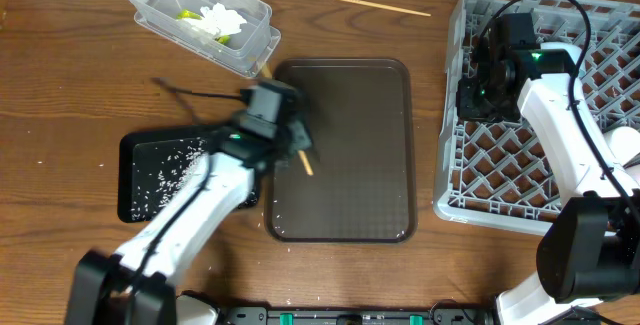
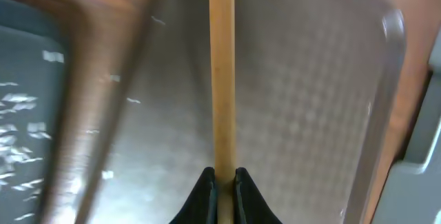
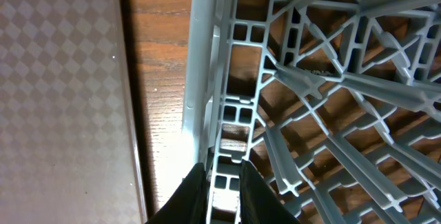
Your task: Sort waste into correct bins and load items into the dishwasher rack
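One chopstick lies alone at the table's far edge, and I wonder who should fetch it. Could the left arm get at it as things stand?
Probably not yet: the left gripper is shut on the other chopstick over the brown tray. The loose chopstick lies unobstructed on the table.

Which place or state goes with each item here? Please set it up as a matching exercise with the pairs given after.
Things:
1. crumpled white tissue
2. loose rice grains
3. held chopstick
4. second chopstick

Places or states:
A. lying on the bare table above the brown tray
B. pinched in the left hand
C. inside the clear tub
D. scattered in the black tray

Pairs: 1-C, 2-D, 3-B, 4-A
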Available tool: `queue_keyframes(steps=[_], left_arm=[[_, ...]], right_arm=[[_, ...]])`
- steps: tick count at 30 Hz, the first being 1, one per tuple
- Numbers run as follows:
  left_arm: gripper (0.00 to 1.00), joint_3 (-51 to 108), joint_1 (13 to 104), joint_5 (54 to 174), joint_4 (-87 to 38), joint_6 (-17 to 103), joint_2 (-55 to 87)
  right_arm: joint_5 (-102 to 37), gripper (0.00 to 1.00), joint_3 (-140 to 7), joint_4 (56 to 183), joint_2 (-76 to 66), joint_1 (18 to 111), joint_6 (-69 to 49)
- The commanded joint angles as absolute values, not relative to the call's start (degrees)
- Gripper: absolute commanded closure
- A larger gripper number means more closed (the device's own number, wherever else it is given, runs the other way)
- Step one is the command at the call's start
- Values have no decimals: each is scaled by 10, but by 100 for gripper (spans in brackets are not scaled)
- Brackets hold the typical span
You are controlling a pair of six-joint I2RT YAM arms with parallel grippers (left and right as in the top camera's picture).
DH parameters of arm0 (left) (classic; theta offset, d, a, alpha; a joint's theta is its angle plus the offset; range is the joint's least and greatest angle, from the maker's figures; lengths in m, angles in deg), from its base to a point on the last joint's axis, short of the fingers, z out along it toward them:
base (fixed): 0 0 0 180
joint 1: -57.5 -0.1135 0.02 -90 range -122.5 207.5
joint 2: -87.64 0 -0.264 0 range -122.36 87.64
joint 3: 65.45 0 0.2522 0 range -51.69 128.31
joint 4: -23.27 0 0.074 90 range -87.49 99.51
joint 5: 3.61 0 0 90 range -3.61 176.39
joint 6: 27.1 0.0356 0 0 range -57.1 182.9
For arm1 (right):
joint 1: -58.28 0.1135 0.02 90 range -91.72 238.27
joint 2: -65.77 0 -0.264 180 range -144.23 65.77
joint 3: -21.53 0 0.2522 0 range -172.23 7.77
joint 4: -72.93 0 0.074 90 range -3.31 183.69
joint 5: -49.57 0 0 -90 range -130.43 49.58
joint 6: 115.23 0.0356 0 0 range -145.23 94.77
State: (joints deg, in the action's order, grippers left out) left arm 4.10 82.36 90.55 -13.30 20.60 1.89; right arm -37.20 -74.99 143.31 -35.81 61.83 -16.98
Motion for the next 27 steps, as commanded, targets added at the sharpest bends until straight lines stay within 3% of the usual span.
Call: queue_keyframes(steps=[1,13,18,20,22,27], left_arm=[[94,38,861,904,-109,272,-23],[93,38,904,904,-27,352,-123],[78,38,904,904,-13,352,-125],[76,38,904,904,-13,353,-125],[66,38,903,904,-16,355,-124],[63,39,879,902,-44,363,-104]], right_arm=[[-367,84,-758,1430,-354,613,-179],[-262,85,-820,1411,-350,641,-191],[-252,84,-817,1400,-351,695,-191],[-259,84,-817,1398,-352,717,-186],[-276,84,-817,1396,-354,740,-166],[-287,82,-815,1383,-363,784,-150]])
